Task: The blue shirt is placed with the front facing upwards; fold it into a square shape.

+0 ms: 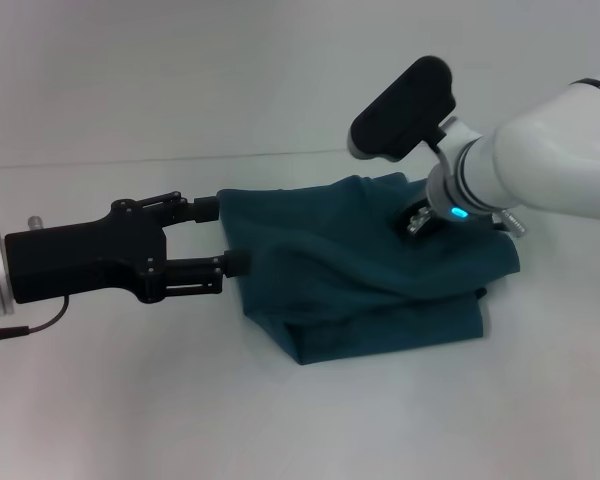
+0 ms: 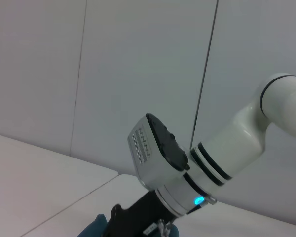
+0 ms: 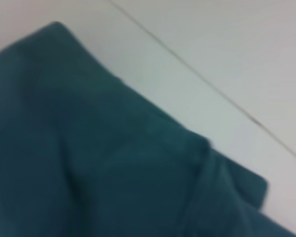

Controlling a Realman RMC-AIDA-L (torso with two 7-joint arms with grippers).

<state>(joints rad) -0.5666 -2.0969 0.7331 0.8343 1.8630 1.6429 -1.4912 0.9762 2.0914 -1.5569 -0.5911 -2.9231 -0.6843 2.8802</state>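
I see the shirt (image 1: pixel 365 270) lying folded into a rumpled, roughly square bundle on the white table (image 1: pixel 130 400). My left gripper (image 1: pixel 228 236) hovers above the bundle's left edge, its 2 fingers spread apart in the air. Farther back, my right gripper (image 1: pixel 418 218) pinches the shirt's far right part, fingers closed.

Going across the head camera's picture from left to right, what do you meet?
Left end effector, fingers apart above the cloth's edge → blue shirt, folded on the white table → right arm's end effector over the shirt.
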